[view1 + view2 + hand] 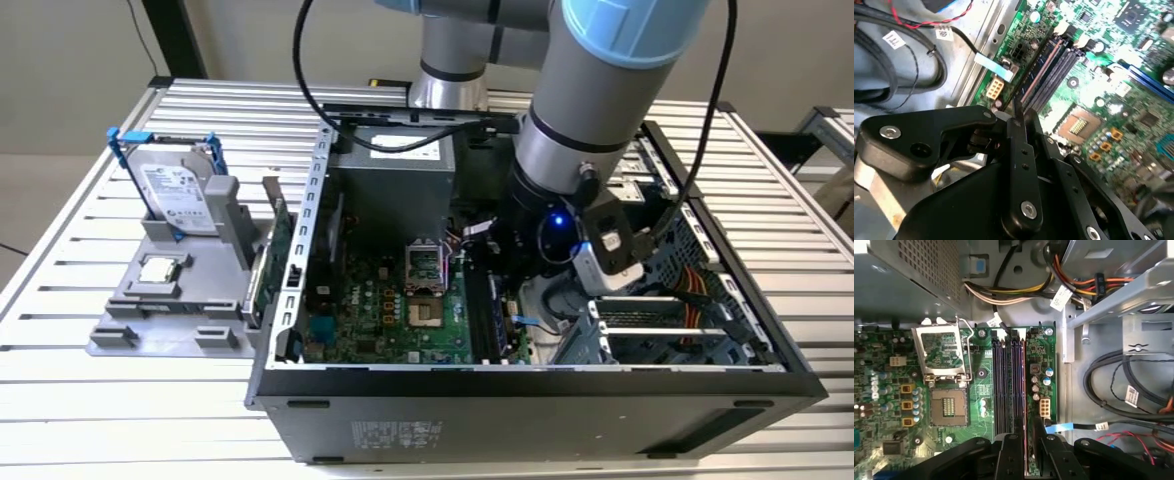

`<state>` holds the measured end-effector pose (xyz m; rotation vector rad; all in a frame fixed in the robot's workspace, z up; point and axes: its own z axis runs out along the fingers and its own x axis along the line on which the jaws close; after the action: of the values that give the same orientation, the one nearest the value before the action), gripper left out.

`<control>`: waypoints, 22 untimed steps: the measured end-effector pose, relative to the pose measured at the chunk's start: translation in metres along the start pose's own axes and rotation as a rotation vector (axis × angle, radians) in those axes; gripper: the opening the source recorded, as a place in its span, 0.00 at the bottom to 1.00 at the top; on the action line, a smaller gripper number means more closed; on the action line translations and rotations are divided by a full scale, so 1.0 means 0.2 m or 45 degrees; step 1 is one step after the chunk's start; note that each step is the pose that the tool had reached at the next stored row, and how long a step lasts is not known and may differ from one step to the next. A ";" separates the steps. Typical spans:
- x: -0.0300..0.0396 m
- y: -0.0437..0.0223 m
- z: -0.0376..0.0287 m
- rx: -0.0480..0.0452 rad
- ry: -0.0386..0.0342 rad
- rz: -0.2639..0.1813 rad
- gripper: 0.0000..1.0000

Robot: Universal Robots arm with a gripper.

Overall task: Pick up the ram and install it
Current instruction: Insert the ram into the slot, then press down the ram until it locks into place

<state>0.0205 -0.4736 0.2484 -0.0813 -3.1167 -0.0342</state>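
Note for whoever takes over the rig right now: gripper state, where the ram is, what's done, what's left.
Gripper: inside the open computer case, low over the motherboard, shut on the ram, which is seen edge-on between the fingers.
Ram: lined up lengthwise with the memory slots, at the slot on the side away from the CPU socket.
Done: ram picked up and brought to the slots.
Left: seating; whether the ram has entered the slot cannot be told.
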 end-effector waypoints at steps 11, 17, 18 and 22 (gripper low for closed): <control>0.000 -0.001 -0.020 -0.004 0.0004 0.000 0.00; 0.001 0.000 -0.035 -0.004 0.0004 0.000 0.00; 0.001 0.000 -0.036 -0.004 0.0004 0.000 0.00; 0.001 0.000 -0.037 -0.004 0.0004 0.000 0.00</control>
<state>0.0205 -0.4738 0.2558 -0.0808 -3.1164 -0.0390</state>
